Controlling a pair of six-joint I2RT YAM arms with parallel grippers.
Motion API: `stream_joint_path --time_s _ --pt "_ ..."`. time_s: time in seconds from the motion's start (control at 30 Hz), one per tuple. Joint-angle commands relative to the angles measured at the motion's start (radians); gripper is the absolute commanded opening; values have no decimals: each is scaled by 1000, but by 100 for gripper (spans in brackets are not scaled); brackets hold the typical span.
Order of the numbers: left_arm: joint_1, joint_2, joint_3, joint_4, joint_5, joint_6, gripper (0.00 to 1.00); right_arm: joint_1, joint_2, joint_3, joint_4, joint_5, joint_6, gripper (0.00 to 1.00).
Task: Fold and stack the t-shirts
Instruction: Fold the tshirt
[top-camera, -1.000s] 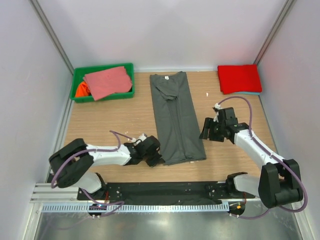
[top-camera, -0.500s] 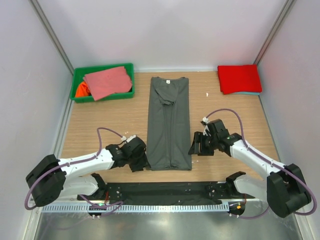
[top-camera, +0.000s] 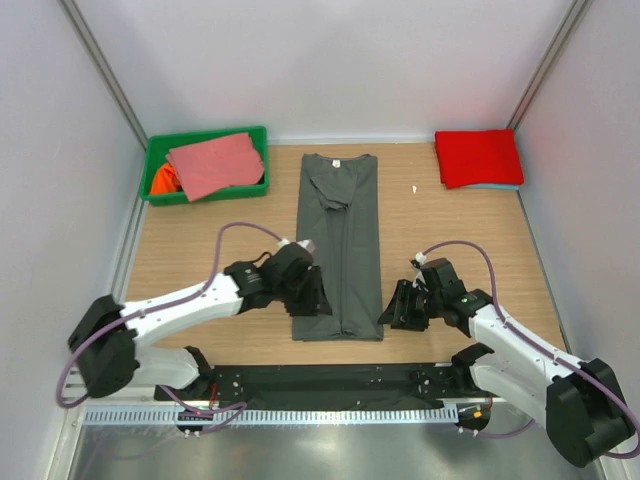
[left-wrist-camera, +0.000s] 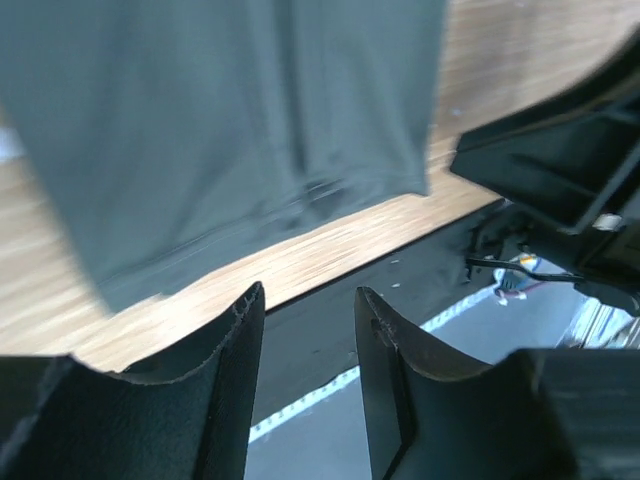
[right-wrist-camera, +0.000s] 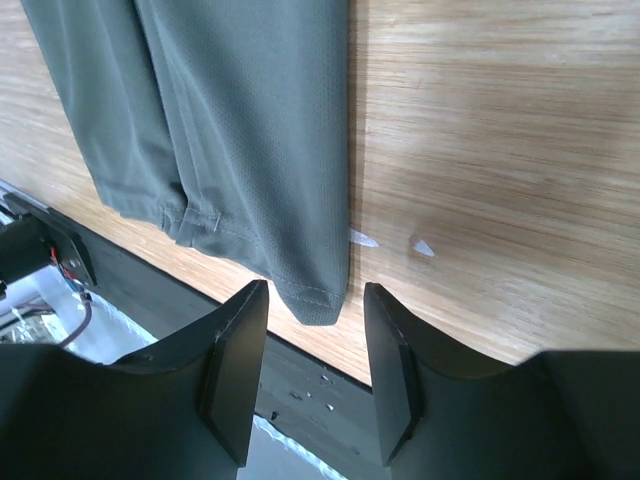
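Both my arms have shifted since a second ago: my left gripper (top-camera: 309, 293) has let go and risen above the near left edge of the dark grey t-shirt (top-camera: 338, 235), while my right gripper (top-camera: 397, 308) has dropped back to the shirt's near right corner.

From above, that shirt lies as a long, narrow strip down the middle of the table (top-camera: 200, 245), collar at the far end. The red t-shirt (top-camera: 478, 156) sits folded in the far right corner on a light-blue t-shirt (top-camera: 503, 187). The salmon-pink t-shirt (top-camera: 213, 165) and an orange t-shirt (top-camera: 163, 180) are in the green bin (top-camera: 200, 137).

My left wrist camera shows my left gripper (left-wrist-camera: 310, 295) with fingers (left-wrist-camera: 230, 350) apart and nothing between them, the dark grey t-shirt (left-wrist-camera: 250, 130) beyond.

My right wrist camera shows my right gripper (right-wrist-camera: 316, 290) spread too, fingers (right-wrist-camera: 390, 360) on either side of the hem corner of the dark grey t-shirt (right-wrist-camera: 250, 120); contact I cannot tell.
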Motion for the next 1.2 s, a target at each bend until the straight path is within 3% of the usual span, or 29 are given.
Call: stream_joint_path --time_s 0.0,0.07,0.13,0.3,0.4,0.97,1.17 --pt "-33 198 155 87 121 108 42 6 13 -27 75 -1 74 48" --pt "-58 282 204 85 161 126 33 6 12 -17 70 11 66 48" --pt "-84 379 261 77 172 126 32 5 5 -8 52 28 54 48" --pt "-122 471 336 12 106 102 36 6 -19 -6 35 36 52 48" --pt "-152 488 356 -38 28 91 43 6 -39 -18 36 42 64 48" --pt "-164 615 433 -130 -33 131 43 6 -36 -38 64 36 72 48" --pt "-164 627 430 -127 -23 131 27 6 -41 -44 61 33 71 47"
